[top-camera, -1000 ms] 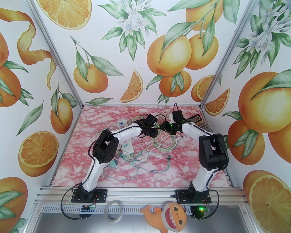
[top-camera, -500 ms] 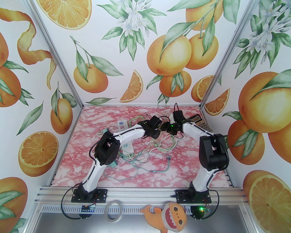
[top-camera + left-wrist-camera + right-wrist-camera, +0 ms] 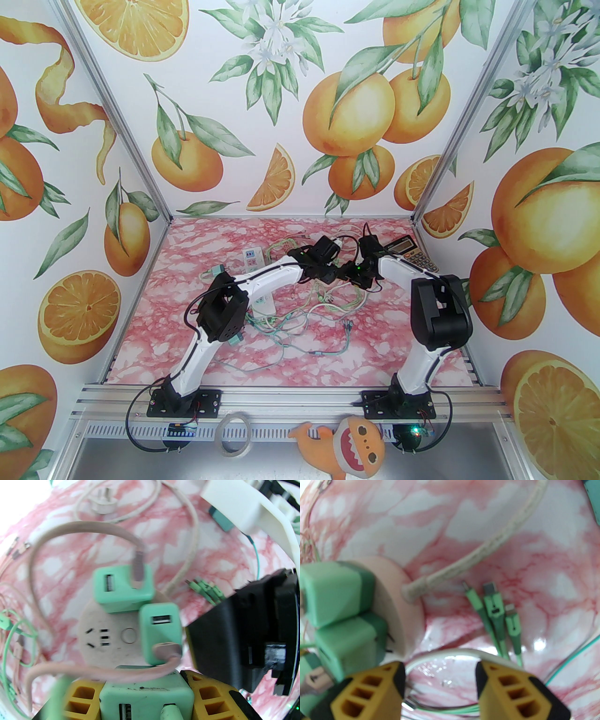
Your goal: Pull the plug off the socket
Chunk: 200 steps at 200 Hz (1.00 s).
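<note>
You're clamping the left gripper on a green plug to yank it, while the right gripper is gaping empty beside the socket, probably to brace it.

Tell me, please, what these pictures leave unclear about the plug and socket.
Left wrist view: prongs of the green charger in the left gripper, hidden beneath its body; seating in the round socket unclear.
Top external view: socket hidden behind the wrists.
Right wrist view: chargers blurred, cut by left edge.
</note>
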Each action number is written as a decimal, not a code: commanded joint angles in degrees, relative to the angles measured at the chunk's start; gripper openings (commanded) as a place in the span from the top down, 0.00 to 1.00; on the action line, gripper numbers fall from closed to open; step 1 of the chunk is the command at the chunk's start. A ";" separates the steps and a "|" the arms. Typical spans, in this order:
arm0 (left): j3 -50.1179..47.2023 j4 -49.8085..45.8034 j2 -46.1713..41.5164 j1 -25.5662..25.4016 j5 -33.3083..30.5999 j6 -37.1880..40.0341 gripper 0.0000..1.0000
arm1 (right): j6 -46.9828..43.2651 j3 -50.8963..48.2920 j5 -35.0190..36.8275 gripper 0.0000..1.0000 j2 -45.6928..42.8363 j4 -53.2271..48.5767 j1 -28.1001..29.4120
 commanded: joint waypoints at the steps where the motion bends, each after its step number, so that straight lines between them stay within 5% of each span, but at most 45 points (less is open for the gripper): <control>1: -1.07 1.58 -6.72 1.22 -0.75 -0.66 0.72 | 0.00 0.37 0.62 0.45 -0.14 -0.92 0.17; 37: -2.42 1.46 -10.16 2.58 -0.98 -1.28 0.73 | 0.91 1.11 0.79 0.42 -2.46 -1.19 0.13; 122: -2.57 -1.04 -17.75 10.31 0.07 -3.14 0.73 | 4.30 0.33 2.45 0.16 -12.68 0.13 0.18; 134: -2.89 -1.50 -19.00 11.85 0.07 -3.73 0.73 | 4.55 0.42 2.73 0.11 -13.61 0.20 0.18; 140: -3.06 -1.78 -19.63 12.61 0.07 -4.07 0.73 | 4.68 0.46 2.83 0.01 -14.07 0.34 0.13; 200: -12.56 -1.11 -29.48 21.18 0.07 -10.03 0.72 | 5.92 0.91 4.46 0.00 -16.95 1.75 0.28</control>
